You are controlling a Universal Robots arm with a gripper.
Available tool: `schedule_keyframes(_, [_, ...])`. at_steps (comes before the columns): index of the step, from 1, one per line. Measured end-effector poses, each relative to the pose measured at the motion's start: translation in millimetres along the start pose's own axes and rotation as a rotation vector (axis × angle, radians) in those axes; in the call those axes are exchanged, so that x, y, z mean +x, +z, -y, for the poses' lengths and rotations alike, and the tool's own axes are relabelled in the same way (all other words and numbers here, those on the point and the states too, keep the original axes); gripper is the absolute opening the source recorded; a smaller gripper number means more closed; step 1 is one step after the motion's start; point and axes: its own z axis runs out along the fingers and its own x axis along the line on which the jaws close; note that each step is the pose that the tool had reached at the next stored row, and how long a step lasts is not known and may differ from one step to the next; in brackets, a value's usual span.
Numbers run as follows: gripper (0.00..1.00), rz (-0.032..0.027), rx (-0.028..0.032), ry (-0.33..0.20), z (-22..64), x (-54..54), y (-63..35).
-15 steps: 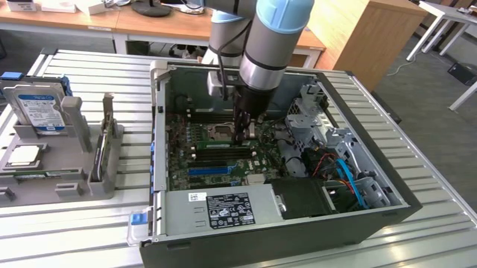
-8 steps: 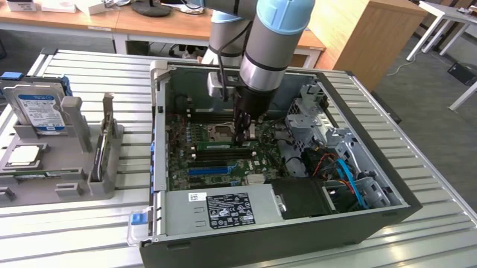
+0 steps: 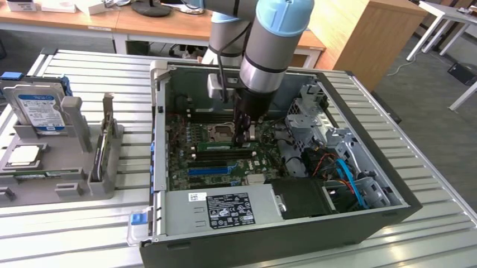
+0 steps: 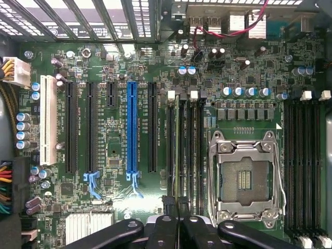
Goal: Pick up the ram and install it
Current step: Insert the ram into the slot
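**Ram at the memory slots, fingers pinched nearly shut**

Exterior view: the arm (image 3: 272, 44) comes straight down into the open computer case (image 3: 298, 237) at the centre of the frame. Its upper part is cut off by the top edge. The gripper (image 3: 243, 134) sits low over the motherboard (image 3: 223, 170). Its tips are dark against dark parts and hard to pick out.

The ram (image 3: 218, 144) shows as a thin green strip standing on edge. It runs from the gripper toward the exterior view's left, along the black memory slots (image 3: 223, 154). Cannot tell whether it is seated in a slot or just above one.

Wrist view: the fingers (image 4: 167, 207) are drawn almost together with only a sliver between them, clamped on the stick's thin edge. The contact itself is hidden under the pads. Seen edge-on here, the stick lines up with the slots and cannot be separated from them. The CPU socket (image 4: 244, 179), with its metal frame, lies just beside the slots. A blue slot (image 4: 132, 129) lies further off on the other side.

At the exterior view's left, a gray fixture (image 3: 82, 184) holds a hard drive (image 3: 41, 111) with a blue label. The fixture is partly cut off by the frame edge.
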Motion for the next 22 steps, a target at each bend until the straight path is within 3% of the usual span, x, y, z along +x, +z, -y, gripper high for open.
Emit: schedule_keyframes(22, [0.12, -0.0001, -0.0001, -0.002, 0.1, 1.9, 4.1])
